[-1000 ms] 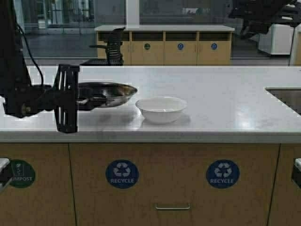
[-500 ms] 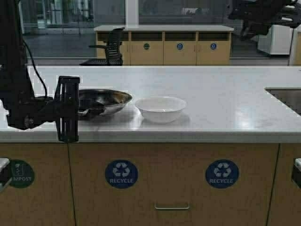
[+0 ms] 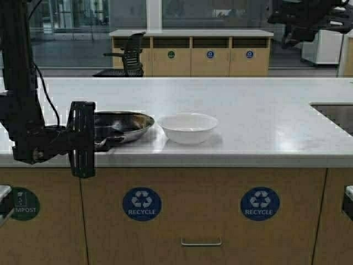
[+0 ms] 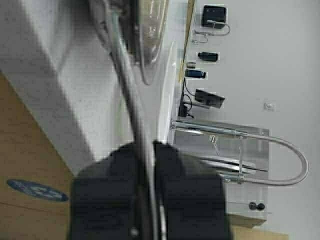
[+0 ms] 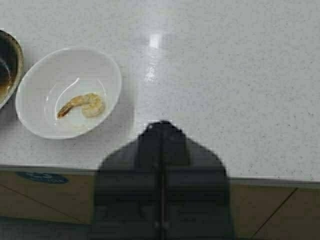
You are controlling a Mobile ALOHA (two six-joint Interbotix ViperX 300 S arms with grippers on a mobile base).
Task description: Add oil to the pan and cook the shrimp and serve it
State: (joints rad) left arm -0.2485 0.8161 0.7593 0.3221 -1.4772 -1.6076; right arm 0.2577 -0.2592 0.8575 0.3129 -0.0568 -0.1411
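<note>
Lowered and drawn toward the near edge over the last second: the pan [image 3: 122, 125], now flat at the left of the frame, close beside the white bowl [image 3: 188, 127] but apart from it. Gripped by its handle in the left hand [image 3: 105, 141], fingers clamped on the thin metal stem, as seen in the left wrist view [image 4: 142, 165]. Earlier held higher and tilted toward the bowl; now level, rim lower against the counter [image 3: 248, 121]. Rest of the scene almost unchanged. Whether resting fully on the surface or just above it, hard to tell.

Served already, by the look of it: one cooked shrimp [image 5: 82, 105], curled and golden-pink, lying in the bowl in the right wrist view. Pouring step apparently finished; setting the pan down and letting go likely all that remains. No oil jug in sight.

Raised in the upper right of the frame, well away from the work: the right hand [image 3: 287, 25], its fingers pressed together on nothing in its own wrist view.

Pale speckled stone surface, glossy with ceiling light. Sink cut-out [image 3: 335, 113] at far right. Wood-fronted cabinets with recycle stickers [image 3: 143, 204] below; an office chair [image 3: 128, 55] and a second bank of bins beyond.
</note>
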